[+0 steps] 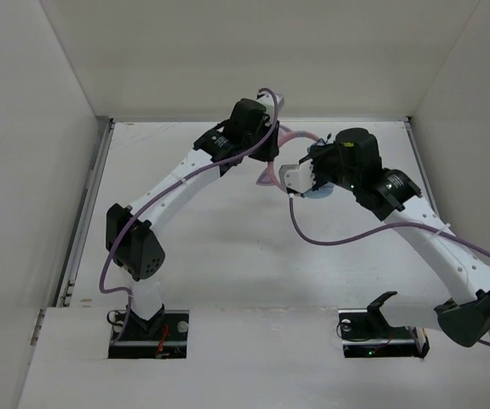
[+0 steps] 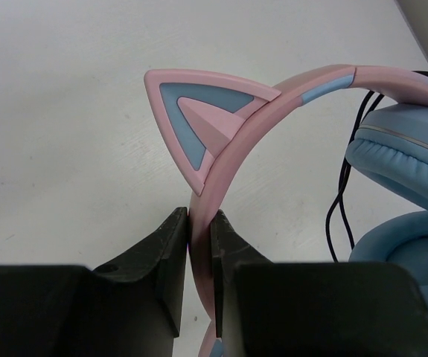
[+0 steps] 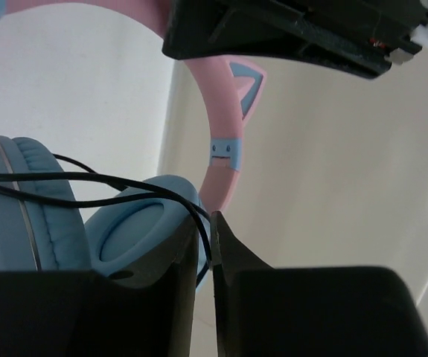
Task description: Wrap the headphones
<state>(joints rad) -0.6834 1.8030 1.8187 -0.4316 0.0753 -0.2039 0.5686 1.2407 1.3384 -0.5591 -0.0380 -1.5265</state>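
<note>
The headphones (image 2: pixel 288 97) have a pink cat-ear headband and light blue ear cups (image 2: pixel 407 156). My left gripper (image 2: pixel 200 223) is shut on the pink headband just below a cat ear. In the top view the left gripper (image 1: pixel 268 153) and right gripper (image 1: pixel 300 181) meet at the headphones (image 1: pixel 289 134) near the back of the table. My right gripper (image 3: pixel 206 238) is shut on the thin black cable (image 3: pixel 124 182), which runs across the blue ear cups (image 3: pixel 135 230). The headband (image 3: pixel 217 126) arches above it.
White walls enclose the table (image 1: pixel 227 247) on the left, back and right. Purple arm cables (image 1: pixel 338 239) hang along both arms. The left arm's gripper body (image 3: pixel 288 33) fills the top of the right wrist view.
</note>
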